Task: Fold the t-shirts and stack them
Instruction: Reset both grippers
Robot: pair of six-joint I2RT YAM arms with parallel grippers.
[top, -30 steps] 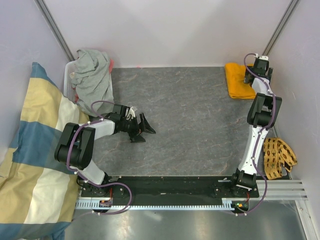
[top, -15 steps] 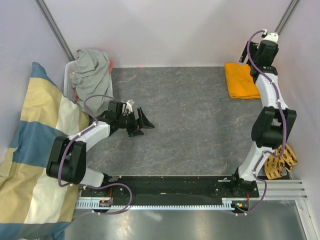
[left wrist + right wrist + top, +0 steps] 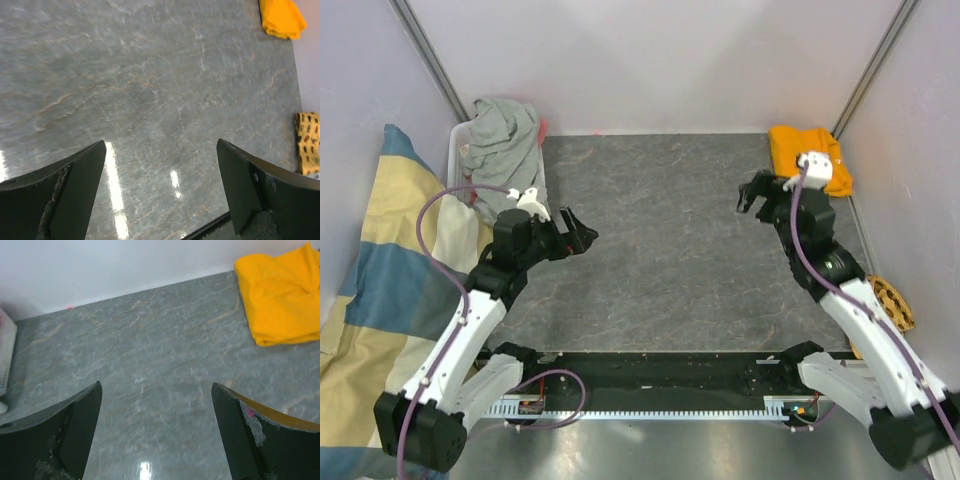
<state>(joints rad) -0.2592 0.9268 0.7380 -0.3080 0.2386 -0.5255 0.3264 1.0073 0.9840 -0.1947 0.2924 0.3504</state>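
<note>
Left fingers (image 3: 55, 195) and right fingers (image 3: 55, 435) are wide open and hold nothing. The orange t-shirt (image 3: 788, 150) looks folded at the far right of the surface (image 3: 670, 250). The grey t-shirt (image 3: 505, 150) sits crumpled in the white basket (image 3: 453, 160). It is not yet folded or stacked.

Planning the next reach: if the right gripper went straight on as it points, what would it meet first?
Probably the bare table. The open right gripper aims at its grey top; the orange tee lies off to one side of that line. Depth is unclear.
</note>
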